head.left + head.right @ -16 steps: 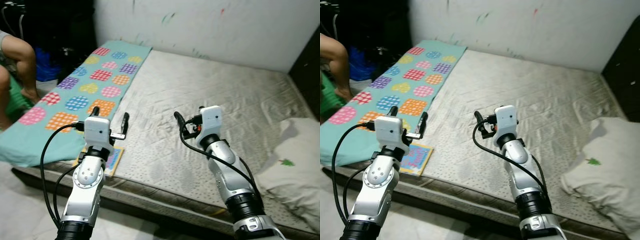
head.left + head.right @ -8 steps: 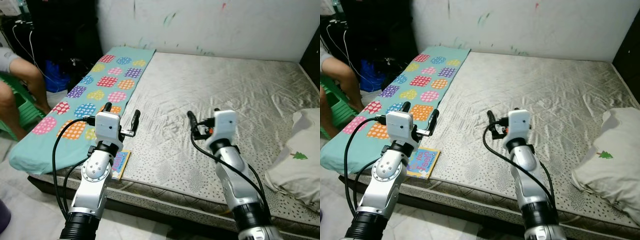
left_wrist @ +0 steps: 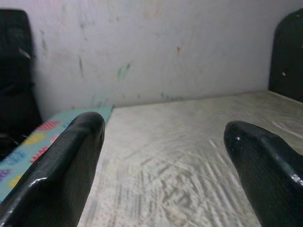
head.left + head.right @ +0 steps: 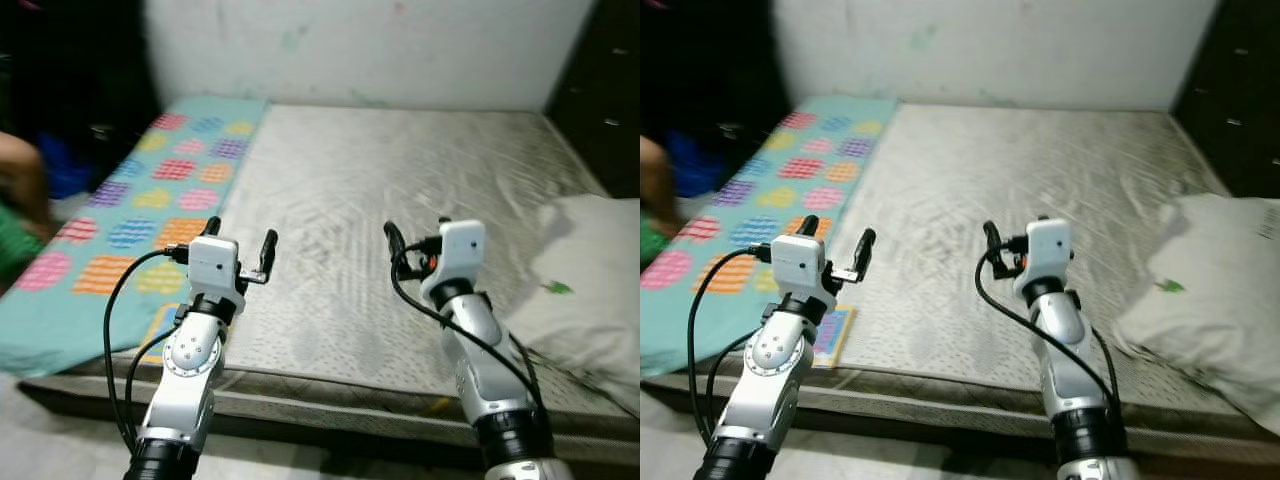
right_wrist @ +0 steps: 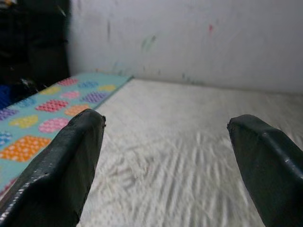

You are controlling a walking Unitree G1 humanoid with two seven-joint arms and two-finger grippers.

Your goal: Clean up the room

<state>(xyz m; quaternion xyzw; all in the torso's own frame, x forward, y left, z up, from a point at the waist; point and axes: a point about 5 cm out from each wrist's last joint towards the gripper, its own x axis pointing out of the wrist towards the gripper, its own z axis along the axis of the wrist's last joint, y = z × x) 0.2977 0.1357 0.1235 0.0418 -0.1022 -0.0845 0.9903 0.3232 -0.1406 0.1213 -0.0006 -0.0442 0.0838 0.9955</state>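
Observation:
A grey quilted mattress (image 4: 400,170) lies before me, blurred. Along its left side is a teal blanket (image 4: 150,190) with coloured dotted patches. A white pillow (image 4: 590,270) with a small green print rests on the right side. A small colourful book (image 4: 833,335) lies at the mattress's near left edge, under my left arm. My left gripper (image 4: 240,238) is held above the near left of the mattress, open and empty. My right gripper (image 4: 415,235) is held above the near middle, open and empty. In both wrist views the black fingers (image 3: 61,179) (image 5: 61,165) stand wide apart over bare mattress.
A person's knee (image 4: 15,185) shows at the far left beside the bed. A marked white wall (image 4: 350,45) runs behind the mattress. Dark furniture (image 4: 600,90) stands at the back right. Pale floor (image 4: 60,440) lies below the bed's near edge.
The camera has swung to the right, so the pillow shows more and the person less. Both arms keep the same raised pose with open fingers.

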